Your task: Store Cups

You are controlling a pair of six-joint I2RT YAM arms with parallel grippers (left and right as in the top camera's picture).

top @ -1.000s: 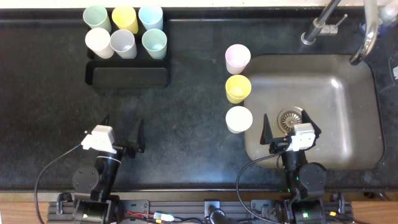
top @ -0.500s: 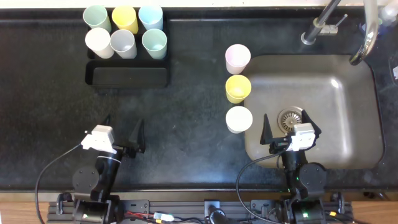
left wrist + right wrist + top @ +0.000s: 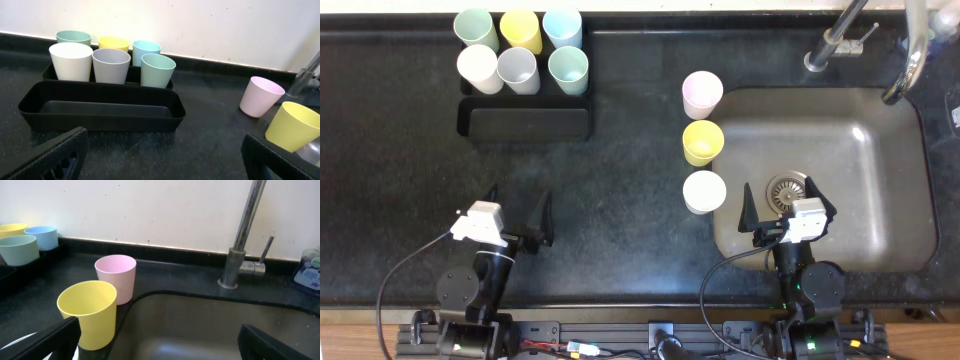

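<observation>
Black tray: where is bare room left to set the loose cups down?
Front trough is bare. The two rows behind hold six cups, crowded. Open counter runs between it and the pink cup, yellow cup and white cup by the sink.

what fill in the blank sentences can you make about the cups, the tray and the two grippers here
1. The black plastic tray holds ___ pastel cups.
2. Beside the steel sink, the yellow plastic cup stands between the pink plastic cup and the ___ one.
3. The left gripper and the right gripper both have their fingers ___.
Missing words: six; white; open.
</observation>
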